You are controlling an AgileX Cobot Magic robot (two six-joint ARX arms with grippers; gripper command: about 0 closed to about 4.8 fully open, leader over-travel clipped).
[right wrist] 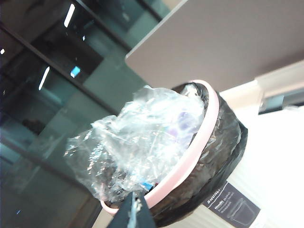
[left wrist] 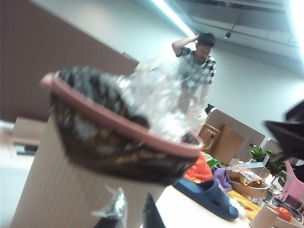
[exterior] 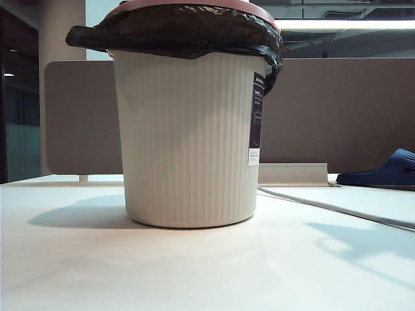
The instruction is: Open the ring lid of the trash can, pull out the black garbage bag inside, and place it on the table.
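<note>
A brown-grey partition panel closes off the back of a broad white table, with dark office windows beyond it and a dark blue slipper lying at the far right edge.

The cream ribbed trash can stands upright in the middle of the table, its salmon-pink ring lid still seated on the rim and pinning the black garbage bag, whose edge is folded down over the outside of the can. Crumpled clear plastic film bulges out of the mouth, above the ring.

Neither arm shows in the exterior view. The left gripper is high beside the can wall, the ring lid above and ahead of it; its 2 fingertips stand slightly apart with nothing visibly between them. The right gripper has its 2 fingers pressed together, empty, with the near arc of the ring lid just ahead of the tips and the clear film beyond.

The ring looks thin, light and fairly stiff, so it should lift off with a pinch on its rim, though it may spring or tilt if raised from 1 side only. The bag is thin, glossy and slack: likely slippery, easy to tear, and light unless the contents weigh it down. The folded-over collar below the ring, where the film bunches, seems the best place to take hold, gathering several layers rather than 1 sheet.
</note>
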